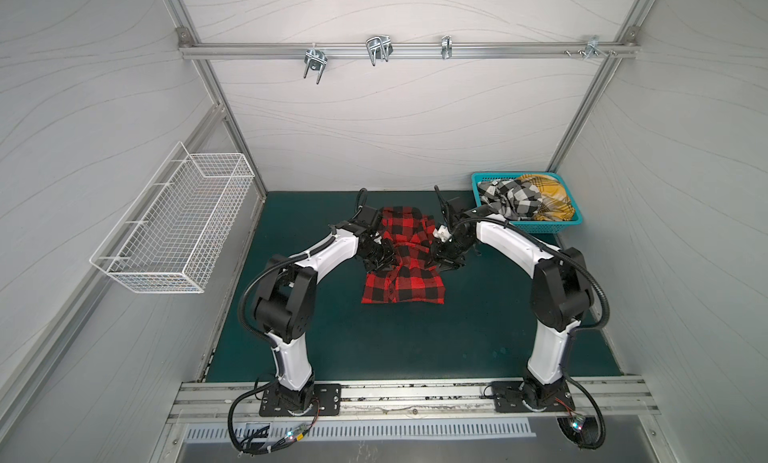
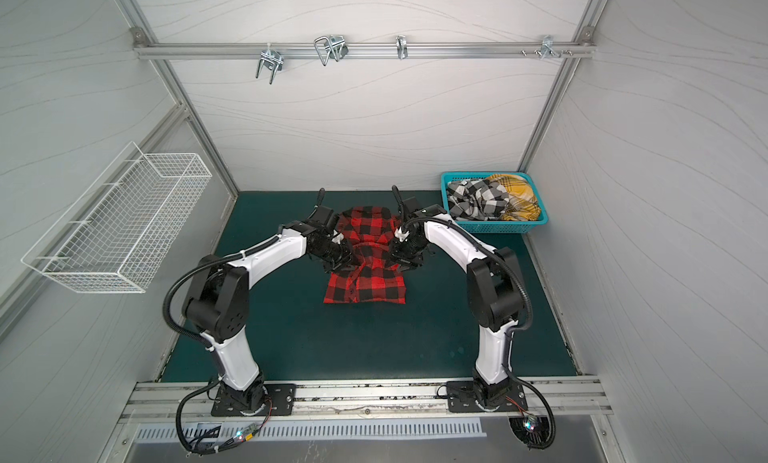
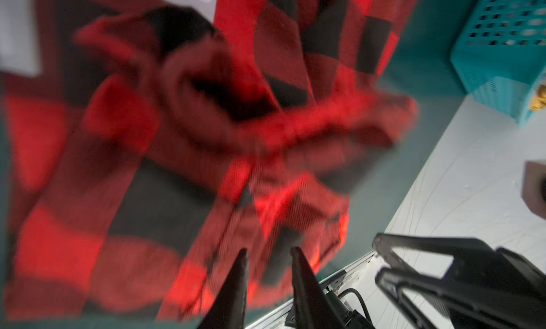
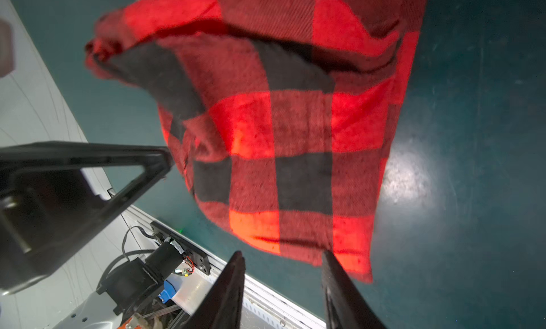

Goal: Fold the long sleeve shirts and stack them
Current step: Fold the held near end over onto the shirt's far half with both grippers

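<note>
A red-and-black check long sleeve shirt [image 1: 403, 284] [image 2: 365, 288] lies partly folded on the green mat, its upper half bunched over the flat lower half. My left gripper [image 1: 380, 259] [image 3: 269, 252] hovers at the shirt's left side, jaws a little apart with nothing between them. At the shirt's right side my right gripper [image 1: 442, 261] [image 4: 282, 255] stands open and empty above the cloth [image 4: 295, 120]. The left wrist view of the shirt [image 3: 177, 194] is blurred. A black-and-white check shirt [image 1: 511, 197] [image 2: 478, 199] and a yellow plaid shirt [image 1: 548, 201] [image 2: 519, 199] lie crumpled in a basket.
The teal plastic basket [image 1: 540, 229] [image 2: 498, 228] stands at the mat's back right corner. A white wire basket [image 1: 174, 219] hangs on the left wall. Metal hooks [image 1: 378, 49] hang from a rail on the back wall. Green mat [image 1: 415, 340] shows in front of the shirt.
</note>
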`<state>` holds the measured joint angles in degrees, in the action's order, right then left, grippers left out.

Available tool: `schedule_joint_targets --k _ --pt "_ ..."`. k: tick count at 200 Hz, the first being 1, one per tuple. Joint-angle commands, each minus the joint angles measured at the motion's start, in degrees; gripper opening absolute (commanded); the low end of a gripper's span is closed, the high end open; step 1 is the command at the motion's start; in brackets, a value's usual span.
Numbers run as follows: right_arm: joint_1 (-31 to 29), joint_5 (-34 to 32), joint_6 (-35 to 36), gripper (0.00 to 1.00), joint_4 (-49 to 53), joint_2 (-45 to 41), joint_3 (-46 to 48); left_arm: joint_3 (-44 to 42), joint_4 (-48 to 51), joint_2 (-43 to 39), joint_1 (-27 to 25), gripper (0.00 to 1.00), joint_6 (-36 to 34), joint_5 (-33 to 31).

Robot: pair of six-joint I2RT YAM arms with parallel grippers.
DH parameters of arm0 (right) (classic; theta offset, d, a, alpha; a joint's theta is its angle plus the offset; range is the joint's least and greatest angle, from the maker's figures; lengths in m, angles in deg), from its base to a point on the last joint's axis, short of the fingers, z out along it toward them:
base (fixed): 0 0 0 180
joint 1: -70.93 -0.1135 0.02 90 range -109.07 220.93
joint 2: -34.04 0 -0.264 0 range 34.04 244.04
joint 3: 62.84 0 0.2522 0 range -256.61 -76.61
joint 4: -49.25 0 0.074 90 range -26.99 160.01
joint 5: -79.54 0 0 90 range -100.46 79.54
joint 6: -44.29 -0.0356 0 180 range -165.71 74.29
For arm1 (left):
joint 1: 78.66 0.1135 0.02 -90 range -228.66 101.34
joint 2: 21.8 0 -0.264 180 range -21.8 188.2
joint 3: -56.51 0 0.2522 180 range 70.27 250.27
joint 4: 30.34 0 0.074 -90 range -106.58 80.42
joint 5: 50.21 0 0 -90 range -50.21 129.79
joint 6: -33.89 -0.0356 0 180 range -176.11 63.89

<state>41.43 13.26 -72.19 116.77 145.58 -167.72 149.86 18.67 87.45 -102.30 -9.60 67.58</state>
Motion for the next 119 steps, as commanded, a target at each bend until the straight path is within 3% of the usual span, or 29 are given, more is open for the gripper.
schedule_joint_targets --k 1,44,88,119 --pt "-0.8 -0.1 2.3 0.41 -0.9 6.7 -4.0 7.2 0.9 5.4 0.0 0.25 -1.5 -2.2" --pt "-2.9 -5.3 3.7 0.33 0.5 14.5 -7.9 9.8 7.8 11.6 1.1 0.2 -2.5 -10.7" --pt "-6.8 -6.1 0.8 0.33 -0.8 5.5 0.6 -4.6 6.1 1.5 -1.5 0.2 -1.5 -11.2" --pt "-8.2 -9.0 -0.1 0.4 3.3 -1.8 0.3 -5.9 9.7 -9.8 -1.2 0.49 -2.6 -15.1"
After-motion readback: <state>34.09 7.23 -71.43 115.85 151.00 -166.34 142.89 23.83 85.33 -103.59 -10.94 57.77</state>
